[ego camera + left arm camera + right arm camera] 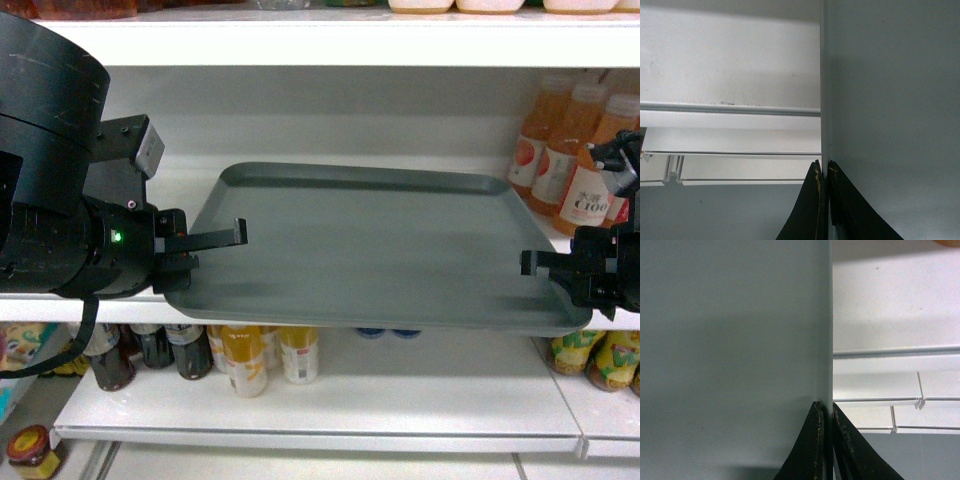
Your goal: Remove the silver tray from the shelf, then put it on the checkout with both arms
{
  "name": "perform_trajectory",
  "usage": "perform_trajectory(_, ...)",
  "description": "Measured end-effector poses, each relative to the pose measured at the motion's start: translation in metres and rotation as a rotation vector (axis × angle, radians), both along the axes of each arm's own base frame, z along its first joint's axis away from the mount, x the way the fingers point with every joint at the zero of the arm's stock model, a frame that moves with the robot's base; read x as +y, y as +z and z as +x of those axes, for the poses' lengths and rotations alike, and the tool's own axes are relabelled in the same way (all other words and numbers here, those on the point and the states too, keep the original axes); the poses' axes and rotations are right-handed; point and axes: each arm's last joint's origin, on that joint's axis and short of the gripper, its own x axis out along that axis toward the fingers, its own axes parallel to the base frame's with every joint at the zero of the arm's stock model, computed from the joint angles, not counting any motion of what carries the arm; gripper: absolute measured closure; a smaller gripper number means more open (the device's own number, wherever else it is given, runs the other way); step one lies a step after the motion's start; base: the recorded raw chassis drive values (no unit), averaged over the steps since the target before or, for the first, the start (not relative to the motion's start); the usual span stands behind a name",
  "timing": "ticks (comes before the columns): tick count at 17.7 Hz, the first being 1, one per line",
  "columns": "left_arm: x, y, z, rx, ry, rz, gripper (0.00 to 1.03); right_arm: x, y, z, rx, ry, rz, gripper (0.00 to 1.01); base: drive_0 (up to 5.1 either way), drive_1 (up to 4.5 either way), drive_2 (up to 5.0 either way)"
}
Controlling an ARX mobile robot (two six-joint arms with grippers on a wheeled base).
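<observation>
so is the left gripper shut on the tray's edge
Yes, in the left wrist view the two black fingers pinch the thin rim of the silver tray, with the left gripper closed on it.

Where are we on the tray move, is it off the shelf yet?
Done: both grips are on. The left gripper and right gripper each pinch a side rim of the silver tray. In hand: the tray juts out past the shelf front lip; whether its far edge has lifted off the board I cannot tell. Left: drawing it clear and setting it on the checkout, which is not in view.
</observation>
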Motion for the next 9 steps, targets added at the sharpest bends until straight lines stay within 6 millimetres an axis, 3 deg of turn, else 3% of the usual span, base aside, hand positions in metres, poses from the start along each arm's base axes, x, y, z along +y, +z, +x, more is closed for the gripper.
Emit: perform_trajectory(9, -0.0002, 0.0000, 0.0000, 0.000, 0.000, 0.000, 1.00, -0.0002, 0.0004, -0.0001, -0.001, -0.001, 0.000, 0.99, 0.0, 0.00, 0.0)
